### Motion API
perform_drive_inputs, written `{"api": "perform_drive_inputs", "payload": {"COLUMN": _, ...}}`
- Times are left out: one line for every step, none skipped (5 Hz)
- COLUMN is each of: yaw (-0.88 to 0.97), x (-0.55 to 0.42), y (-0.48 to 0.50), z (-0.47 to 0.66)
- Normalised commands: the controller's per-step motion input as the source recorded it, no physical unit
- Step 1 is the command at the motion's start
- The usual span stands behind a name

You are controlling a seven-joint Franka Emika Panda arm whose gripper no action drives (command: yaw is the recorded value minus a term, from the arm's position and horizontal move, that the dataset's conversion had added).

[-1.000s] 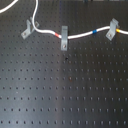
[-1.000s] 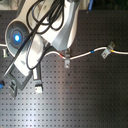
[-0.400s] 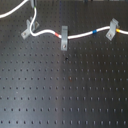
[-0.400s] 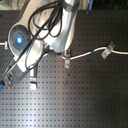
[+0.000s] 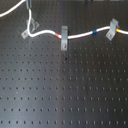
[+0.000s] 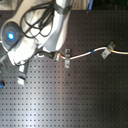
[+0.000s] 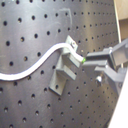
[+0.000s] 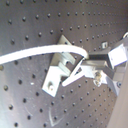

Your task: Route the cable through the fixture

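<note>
The white cable [image 5: 47, 33] runs from the first exterior view's upper left, down past the fixture [image 5: 31, 26], then across to the right. The fixture is a light grey slanted clip with a flat foot. Both wrist views show it close up [image 7: 64, 70] [image 8: 57, 75], with the cable [image 7: 35, 65] [image 8: 40, 50] arcing over its forked top into my gripper [image 7: 92, 67] [image 8: 92, 67]. The gripper looks shut on the cable just beyond the clip. In the second exterior view the arm [image 6: 35, 35] hides the fixture; the cable [image 6: 87, 53] shows to its right.
An upright grey bracket [image 5: 64, 40] [image 6: 64, 56] holds the cable at its red band. A paler slanted bracket [image 5: 112, 30] [image 6: 106, 51] holds it near the blue and yellow bands. All stand on a black perforated board [image 5: 65, 90].
The arm has shifted slightly over the fixture, and the cable stretch at the first exterior view's upper left has moved with it. The brackets have not moved.
</note>
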Motion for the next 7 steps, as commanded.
{"api": "perform_drive_inputs", "payload": {"yaw": 0.34, "x": -0.096, "y": -0.05, "z": -0.06}}
{"api": "perform_drive_inputs", "payload": {"yaw": 0.31, "x": 0.114, "y": -0.171, "z": -0.06}}
{"api": "perform_drive_inputs", "payload": {"yaw": 0.37, "x": 0.296, "y": -0.224, "z": -0.06}}
{"api": "perform_drive_inputs", "payload": {"yaw": 0.34, "x": 0.029, "y": -0.377, "z": 0.0}}
{"api": "perform_drive_inputs", "payload": {"yaw": 0.29, "x": -0.526, "y": -0.29, "z": 0.0}}
{"api": "perform_drive_inputs", "payload": {"yaw": 0.33, "x": -0.554, "y": -0.092, "z": 0.01}}
{"api": "perform_drive_inputs", "payload": {"yaw": 0.35, "x": -0.437, "y": -0.017, "z": 0.01}}
